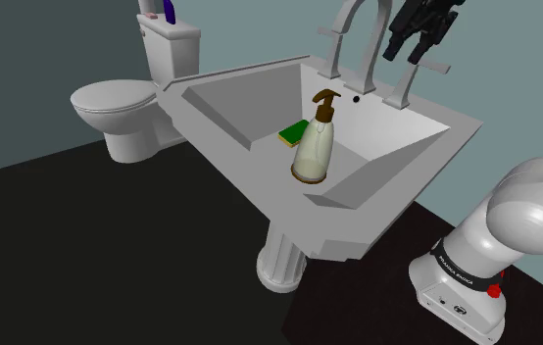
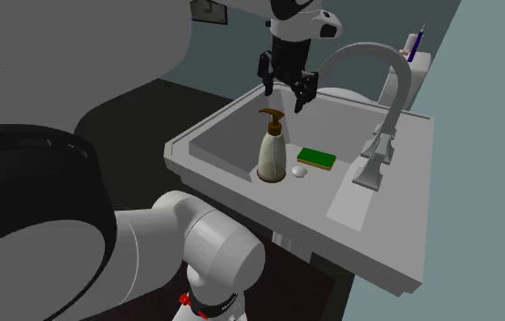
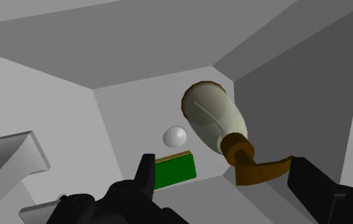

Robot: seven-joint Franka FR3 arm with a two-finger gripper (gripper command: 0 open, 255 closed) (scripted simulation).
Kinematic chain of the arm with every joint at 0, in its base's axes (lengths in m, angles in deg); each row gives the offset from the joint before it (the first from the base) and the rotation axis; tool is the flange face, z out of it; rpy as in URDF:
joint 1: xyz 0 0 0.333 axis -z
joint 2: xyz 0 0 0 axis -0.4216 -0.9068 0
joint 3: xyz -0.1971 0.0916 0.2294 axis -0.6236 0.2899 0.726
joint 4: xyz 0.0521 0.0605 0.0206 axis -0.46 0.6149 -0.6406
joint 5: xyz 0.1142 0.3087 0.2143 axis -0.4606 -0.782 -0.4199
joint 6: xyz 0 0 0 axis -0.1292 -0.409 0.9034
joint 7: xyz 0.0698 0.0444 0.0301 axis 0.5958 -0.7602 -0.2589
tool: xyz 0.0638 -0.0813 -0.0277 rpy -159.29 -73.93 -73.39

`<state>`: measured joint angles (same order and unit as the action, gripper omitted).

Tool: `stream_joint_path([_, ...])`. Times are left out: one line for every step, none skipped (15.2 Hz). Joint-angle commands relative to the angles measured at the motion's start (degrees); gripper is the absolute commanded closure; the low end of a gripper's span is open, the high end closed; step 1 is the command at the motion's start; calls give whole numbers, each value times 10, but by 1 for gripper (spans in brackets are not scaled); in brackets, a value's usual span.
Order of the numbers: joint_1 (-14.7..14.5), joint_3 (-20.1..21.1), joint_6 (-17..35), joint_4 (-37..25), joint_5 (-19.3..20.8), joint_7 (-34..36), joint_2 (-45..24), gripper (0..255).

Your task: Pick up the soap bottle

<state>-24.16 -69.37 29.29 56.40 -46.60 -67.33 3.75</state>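
Fingers of our gripper (image 2: 285, 95) stood apart and empty, high above the upright soap bottle (image 2: 272, 153), its pump nearly under them.

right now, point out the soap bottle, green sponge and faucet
soap bottle (image 1: 314, 149): shoulder view, pale body
green sponge (image 2: 315, 158): second exterior view, top face
faucet (image 2: 369, 47): second exterior view, arched spout

You've got the soap bottle (image 1: 315, 147) standing upright in the sink (image 1: 353, 230) basin, with the sponge (image 1: 294, 133) just beside it and the drain plug (image 2: 300, 170) near both. The faucet (image 2: 395, 100) sits on the back rim. Your gripper (image 2: 285, 94) hangs above the bottle, apart from it. The toilet (image 1: 113, 103) is off to the shoulder view's left.
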Motion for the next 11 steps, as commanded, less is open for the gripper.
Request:
stream_joint_path([0, 0, 0, 0, 0, 0, 0, 0])
stream_joint_path([7, 18, 9, -1, -6, 37, -16, 0])
stream_joint_path([15, 35, 17, -4, -12, 73, -33, 0])
stream_joint_path([23, 52, 25, -7, -18, 109, -51, 0])
stream_joint_path([31, 69, 33, -12, -22, 146, -70, 0])
stream_joint_path([39, 84, 40, -18, -26, 182, -90, 0])
stream_joint_path([47, 100, 47, -25, -29, 218, -111, 0])
stream_joint_path([55, 115, 54, -33, -32, 254, -133, 0])
stream_joint_path([64, 129, 60, -42, -33, 290, -155, 0])
stream_joint_path([72, 142, 66, -52, -34, 326, -179, 0])
stream_joint_path([80, 155, 72, -62, -34, 362, -202, 0])
